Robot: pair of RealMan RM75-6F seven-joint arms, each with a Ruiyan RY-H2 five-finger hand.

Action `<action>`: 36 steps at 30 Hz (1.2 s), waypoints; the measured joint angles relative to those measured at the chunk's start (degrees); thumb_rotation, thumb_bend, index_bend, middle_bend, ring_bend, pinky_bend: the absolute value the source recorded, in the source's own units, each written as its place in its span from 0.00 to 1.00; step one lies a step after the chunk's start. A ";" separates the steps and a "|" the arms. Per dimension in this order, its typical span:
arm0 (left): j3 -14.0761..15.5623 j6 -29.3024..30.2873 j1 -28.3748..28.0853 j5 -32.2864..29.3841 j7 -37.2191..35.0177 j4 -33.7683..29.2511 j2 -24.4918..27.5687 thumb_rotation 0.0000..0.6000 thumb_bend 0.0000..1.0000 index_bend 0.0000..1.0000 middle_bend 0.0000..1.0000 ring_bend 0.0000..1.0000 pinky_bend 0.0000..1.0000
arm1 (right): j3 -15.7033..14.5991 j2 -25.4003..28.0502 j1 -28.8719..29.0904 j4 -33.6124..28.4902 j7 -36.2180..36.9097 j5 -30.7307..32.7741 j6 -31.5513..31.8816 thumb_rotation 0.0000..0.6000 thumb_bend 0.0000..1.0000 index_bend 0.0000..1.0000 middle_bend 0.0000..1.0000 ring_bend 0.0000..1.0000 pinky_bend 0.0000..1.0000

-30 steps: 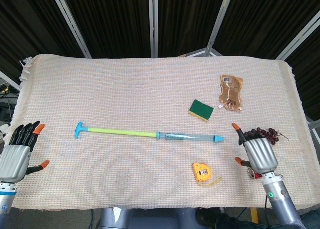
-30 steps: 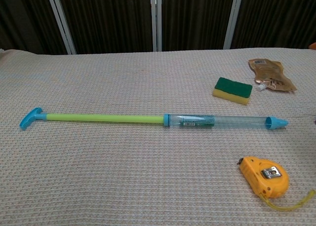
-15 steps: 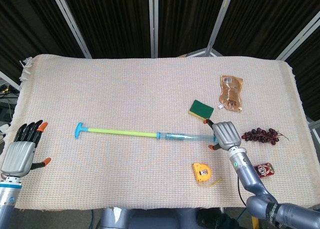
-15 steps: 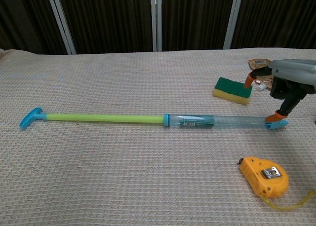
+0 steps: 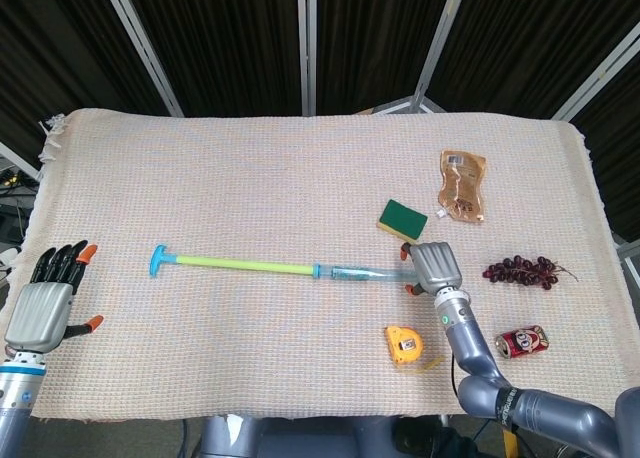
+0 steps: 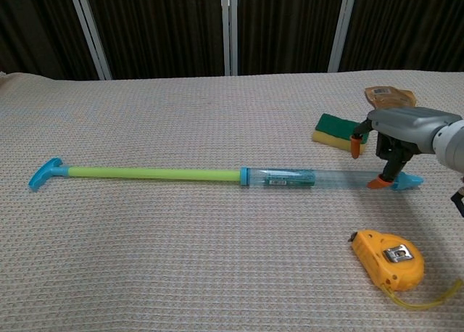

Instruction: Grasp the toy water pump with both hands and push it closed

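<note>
A table covered by a beige woven cloth (image 5: 300, 168) holds several items. A long toy water pump (image 5: 300, 269) lies across the middle, its blue handle at the left, green rod extended, clear barrel at the right. Behind the barrel's end sits a green and yellow sponge (image 5: 402, 220). A brown pouch (image 5: 462, 185) lies farther back right. A yellow tape measure (image 5: 404, 344) rests near the front edge. At the right lie what look like dark grapes (image 5: 520, 271) and a small red can (image 5: 522, 342)
</note>
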 measured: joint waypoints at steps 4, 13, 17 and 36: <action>0.04 0.02 -0.06 -0.07 -0.10 0.04 0.02 1.00 0.00 0.00 0.00 0.00 0.00 | -0.87 -1.25 0.20 0.83 -0.03 0.77 0.50 1.00 0.14 0.46 1.00 1.00 1.00; 0.14 -0.03 -0.18 -0.28 -0.09 0.17 0.01 1.00 0.00 0.00 0.00 0.00 0.00 | -1.62 -3.75 0.87 3.80 0.31 1.75 0.85 1.00 0.17 0.47 1.00 1.00 1.00; 0.14 -0.03 -0.23 -0.43 -0.01 0.23 -0.05 1.00 0.00 0.00 0.00 0.00 0.00 | -1.62 -4.68 1.07 4.85 0.77 1.93 1.16 1.00 0.18 0.47 1.00 1.00 1.00; 0.19 -0.67 -0.65 -1.28 0.36 0.52 -0.38 1.00 0.00 0.00 0.00 0.00 0.00 | -2.33 -5.33 1.20 5.89 1.61 1.93 1.33 1.00 0.33 0.57 1.00 1.00 1.00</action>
